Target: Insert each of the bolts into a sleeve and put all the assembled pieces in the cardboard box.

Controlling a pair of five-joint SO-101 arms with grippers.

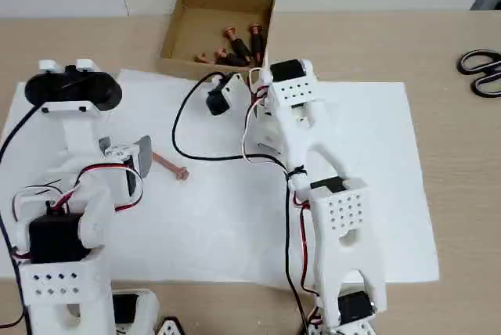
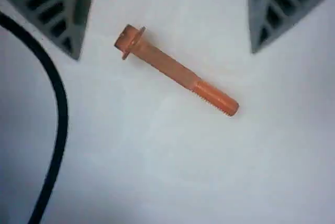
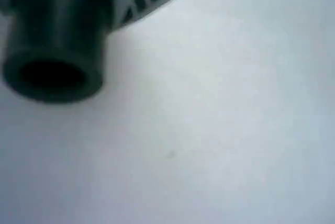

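The one loose bolt [image 2: 175,72] lies flat on the white sheet [image 1: 235,225], well in front of the cardboard box [image 1: 176,34] and toward the left arm's side of it. The left hand [image 2: 165,51] hangs over it released, its grey fingers [image 2: 63,14] spread wide on either side and touching nothing. The bolt sits skewed to the line between those fingers, so closing from this pose would likely catch head and shank unevenly, and the round shank could roll or spin out across the smooth sheet. A black cable [image 2: 58,114] runs just beside one finger and could be pinched or dragged along with the grab. Just in front of the box, the right hand [image 1: 218,99] is clenched on a black sleeve [image 3: 52,51], its open bore facing the sheet. Mating is the touchy part, I judge — a bolt held crooked would jam on the sleeve's rim and push the sleeve askew in its grip, or knock it loose onto the tabletop [image 1: 454,163]. That hand also sits close to the box's front wall, so a careless swing might shove the box and its assembled pieces [image 1: 235,49].
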